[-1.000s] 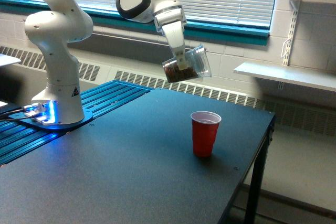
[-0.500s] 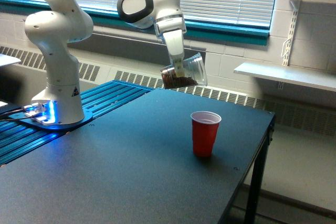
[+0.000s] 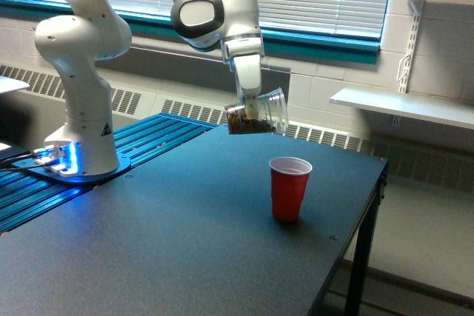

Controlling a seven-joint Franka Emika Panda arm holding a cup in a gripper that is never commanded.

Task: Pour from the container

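- The end effector (image 3: 252, 103), in the upper middle of the frame, is closed on the container (image 3: 257, 113), a clear cup tipped well over on its side with its mouth toward the exterior view's right.
- Compared with a second ago, the container sits lower in the frame and a little further to the exterior view's left; the arm (image 3: 219, 12) has moved at about the same height.
- The brown granules lie against the cup's lower side near its base; none can be seen leaving the rim.
- The red cup (image 3: 289, 188) stands upright on the desk, lower and to the right of the container, well apart, and has not shifted.
- Judging from this, the pour has not started: further tilt seems needed, and the mouth does not look to be over the red cup.
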